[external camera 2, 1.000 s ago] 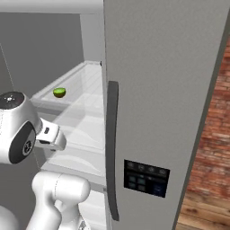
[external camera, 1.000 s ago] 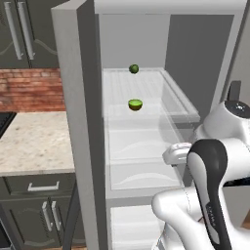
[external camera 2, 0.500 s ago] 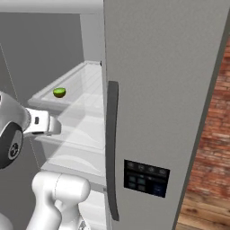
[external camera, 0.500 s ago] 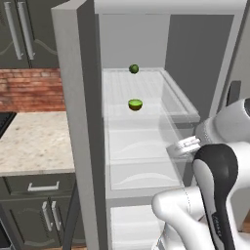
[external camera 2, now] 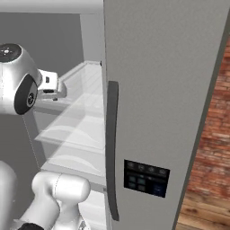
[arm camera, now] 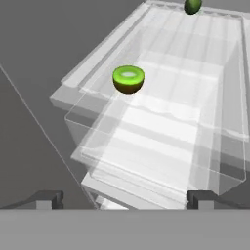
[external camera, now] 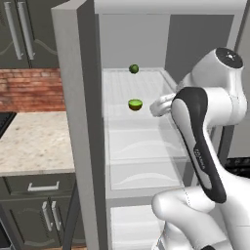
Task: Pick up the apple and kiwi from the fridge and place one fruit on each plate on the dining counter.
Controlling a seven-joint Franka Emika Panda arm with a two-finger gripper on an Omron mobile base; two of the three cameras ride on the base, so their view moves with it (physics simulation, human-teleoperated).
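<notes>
Approach phase: gripper (arm camera: 124, 200) wide open, empty, near fridge (external camera: 78, 122) shelf; next, close in on kiwi (arm camera: 128, 79).

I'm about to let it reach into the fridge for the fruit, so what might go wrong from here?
1. The kiwi sits near the front edge of its fridge shelf; a nudge from the open tool might push it off.
2. A darker green fruit lies farther back on the shelf; it might get bumped by mistake.
3. The arm passes close to the fridge door and may scrape it.
</notes>
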